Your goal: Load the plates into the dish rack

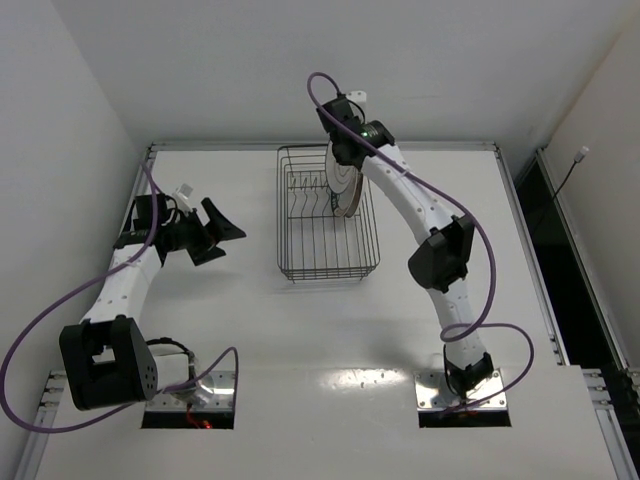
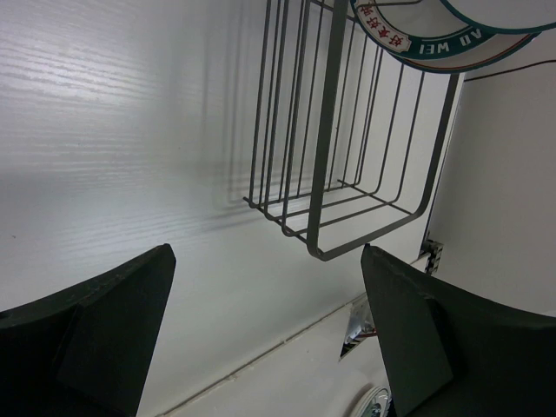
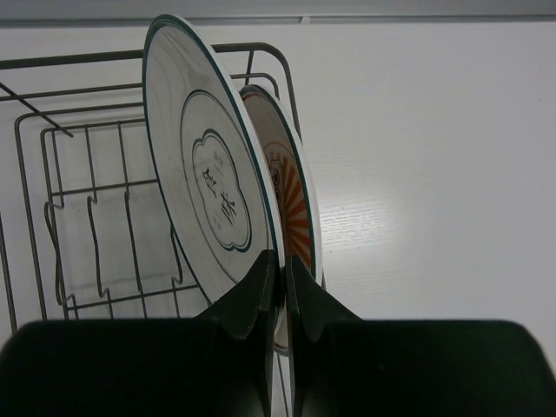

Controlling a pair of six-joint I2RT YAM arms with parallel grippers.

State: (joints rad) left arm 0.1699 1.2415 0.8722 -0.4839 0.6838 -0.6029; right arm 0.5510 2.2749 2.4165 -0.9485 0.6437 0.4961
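The dish rack (image 1: 325, 275) stands at the table's middle back. My right gripper (image 1: 340, 150) reaches into its far end from above and is shut on the rim of the plate with the thin dark ring and grey centre mark (image 3: 208, 174), held upright on edge among the prongs. The orange-centred plate (image 3: 295, 208) stands upright right behind it, and the right gripper (image 3: 282, 261) pinches only the front plate. The teal-banded plate (image 2: 434, 43) shows at the top of the left wrist view, inside the rack (image 2: 330, 130). My left gripper (image 1: 215, 235) is open and empty, left of the rack.
The rack's near half holds only bare wires and prongs (image 3: 95, 252). The white back wall and side walls enclose the table. A purple cable (image 1: 480, 250) loops beside the right arm. Cut-outs lie at the arm bases (image 1: 190, 410).
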